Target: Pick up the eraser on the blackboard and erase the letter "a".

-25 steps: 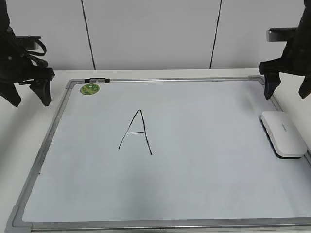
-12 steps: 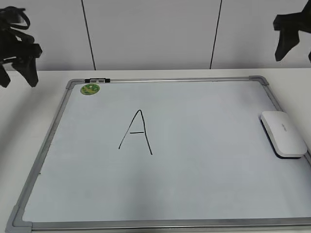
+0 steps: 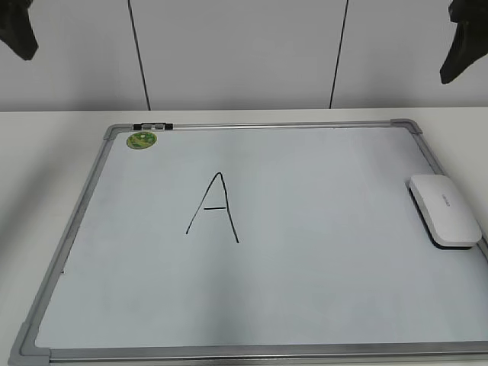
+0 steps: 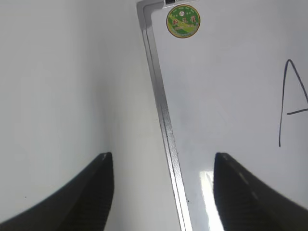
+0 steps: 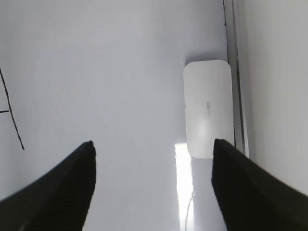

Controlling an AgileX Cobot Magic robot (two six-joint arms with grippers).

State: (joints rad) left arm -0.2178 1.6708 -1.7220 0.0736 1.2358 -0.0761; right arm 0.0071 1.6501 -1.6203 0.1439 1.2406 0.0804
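You find the white rounded-rectangular plastic eraser lying flat at the right edge of the pale silver-framed blackboard, just inside the frame, clear of the black capital "A". No lowercase "a" is visible. Both hands, left hand and right hand, hang high, jaws spread wide and empty, leaving a clear descent to the eraser

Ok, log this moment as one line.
eraser: untouched, blackboard right edge | capital A: intact | left end effector: open | right end effector: open
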